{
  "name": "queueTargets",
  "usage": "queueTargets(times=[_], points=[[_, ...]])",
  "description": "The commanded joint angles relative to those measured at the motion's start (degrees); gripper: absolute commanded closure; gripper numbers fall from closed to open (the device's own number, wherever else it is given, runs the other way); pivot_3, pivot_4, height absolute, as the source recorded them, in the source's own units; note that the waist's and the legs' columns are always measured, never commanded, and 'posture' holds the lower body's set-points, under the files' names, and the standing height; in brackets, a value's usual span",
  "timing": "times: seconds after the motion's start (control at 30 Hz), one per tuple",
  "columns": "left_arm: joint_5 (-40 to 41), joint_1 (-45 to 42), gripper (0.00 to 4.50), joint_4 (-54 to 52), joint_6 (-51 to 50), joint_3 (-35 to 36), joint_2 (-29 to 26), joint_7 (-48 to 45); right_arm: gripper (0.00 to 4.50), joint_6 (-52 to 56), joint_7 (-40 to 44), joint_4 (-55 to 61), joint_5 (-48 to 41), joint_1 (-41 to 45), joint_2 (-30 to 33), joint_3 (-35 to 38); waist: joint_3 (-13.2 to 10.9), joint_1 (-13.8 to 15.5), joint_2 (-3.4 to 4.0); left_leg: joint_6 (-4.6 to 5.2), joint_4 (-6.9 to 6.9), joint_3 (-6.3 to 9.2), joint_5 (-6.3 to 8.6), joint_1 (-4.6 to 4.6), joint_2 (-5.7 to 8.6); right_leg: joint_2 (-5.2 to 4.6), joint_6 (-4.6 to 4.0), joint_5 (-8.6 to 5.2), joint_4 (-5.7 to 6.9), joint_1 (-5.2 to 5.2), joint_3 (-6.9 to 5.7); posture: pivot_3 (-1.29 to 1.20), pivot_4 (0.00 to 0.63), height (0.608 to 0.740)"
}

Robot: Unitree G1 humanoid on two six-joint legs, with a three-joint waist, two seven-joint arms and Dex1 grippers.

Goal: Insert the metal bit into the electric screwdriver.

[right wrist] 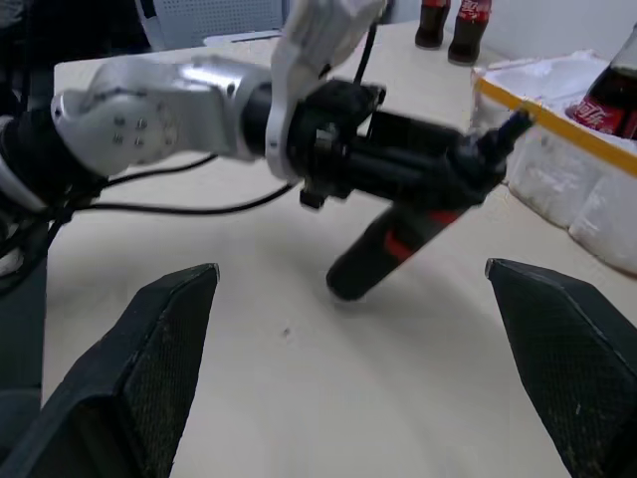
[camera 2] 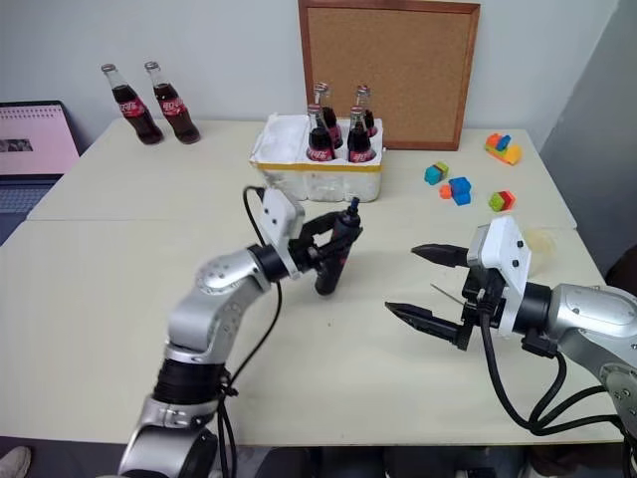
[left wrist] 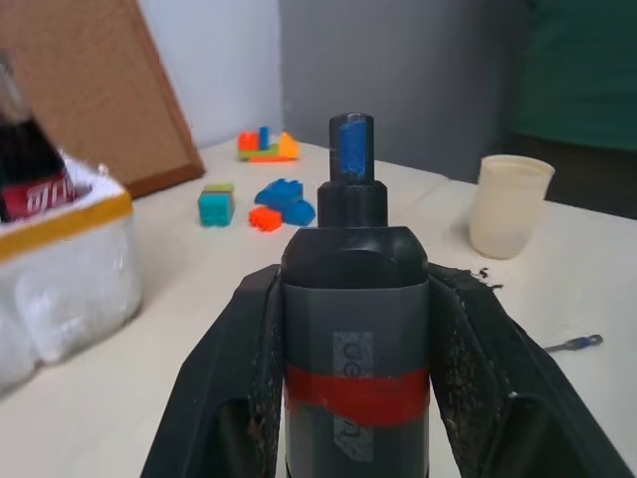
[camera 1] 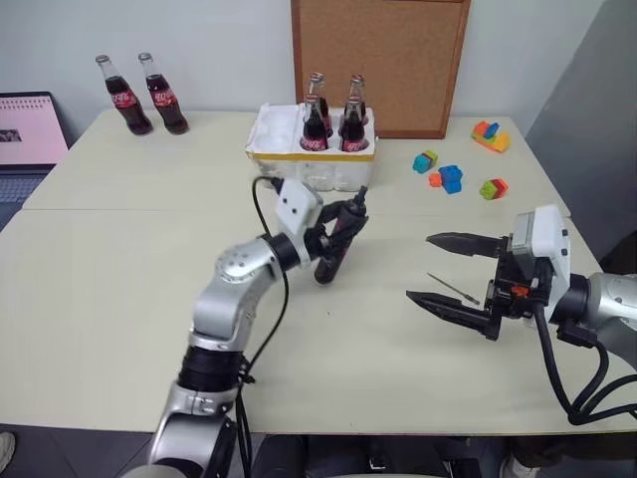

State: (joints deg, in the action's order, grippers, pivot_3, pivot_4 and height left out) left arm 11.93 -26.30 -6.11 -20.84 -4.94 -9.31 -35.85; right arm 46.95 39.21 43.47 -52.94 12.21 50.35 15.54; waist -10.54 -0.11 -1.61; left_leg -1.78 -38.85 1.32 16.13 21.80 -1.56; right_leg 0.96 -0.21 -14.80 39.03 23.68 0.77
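left gripper (camera 1: pixel 343 227): jaws clamped on the electric screwdriver (camera 1: pixel 336 244), held above the table (camera 1: pixel 119 289), bluish tip tilted up toward the bottle crate (camera 1: pixel 314 159) | right gripper (camera 1: pixel 445 269): jaws spread wide, holding nothing | metal bit (camera 1: pixel 453 289): lies on the table between the right gripper's fingers (camera 1: pixel 453 307), well apart from the screwdriver
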Motion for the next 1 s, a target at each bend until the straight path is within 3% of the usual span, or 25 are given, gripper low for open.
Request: queueTargets(times=[0.03, 0.3, 0.6, 1.0], points=[[-2.6, 0.8, 2.85, 0.0, 6.1, -0.9, 1.6, 4.3, 0.00, -0.7, 0.7, 0.2, -0.3, 1.0, 1.4, 0.1, 0.0, 0.1, 0.00, 0.00, 0.00, -0.01, 0.00, 0.01, 0.02, 0.00, 0.02, 0.01, 0.00, 0.00, 0.00, 0.00, 0.150, 0.740], [-2.1, 7.8, 2.85, -3.5, 5.6, 0.8, -0.3, 7.5, 0.00, -1.1, 1.5, 0.4, 0.2, 1.9, 2.8, -1.2, 0.0, -0.1, 0.03, 0.01, 0.02, -0.02, 0.01, -0.13, -0.01, -0.01, 0.05, 0.02, -0.07, -0.26, 0.11, 0.00, 0.150, 0.740], [1.6, 15.5, 2.85, -11.6, 4.3, 4.3, -7.6, 6.0, 0.00, -2.1, 2.7, -0.5, 1.6, 2.7, 3.3, -3.5, 0.0, -1.3, 0.06, 0.00, 0.13, -0.02, 0.01, -0.42, -0.08, 0.22, -0.08, 0.09, -0.04, -0.39, 0.08, 0.00, 0.150, 0.740], [6.6, 16.4, 2.86, -15.0, 2.7, 7.4, -9.0, 8.7, 0.00, -3.9, 4.8, -2.8, 5.6, 4.5, 3.4, -6.2, 0.0, -1.7, 0.04, -0.02, 0.80, -0.14, -0.01, -0.92, -0.09, 0.29, -0.20, 0.10, -0.12, -0.48, 0.20, 0.00, 0.150, 0.740]])
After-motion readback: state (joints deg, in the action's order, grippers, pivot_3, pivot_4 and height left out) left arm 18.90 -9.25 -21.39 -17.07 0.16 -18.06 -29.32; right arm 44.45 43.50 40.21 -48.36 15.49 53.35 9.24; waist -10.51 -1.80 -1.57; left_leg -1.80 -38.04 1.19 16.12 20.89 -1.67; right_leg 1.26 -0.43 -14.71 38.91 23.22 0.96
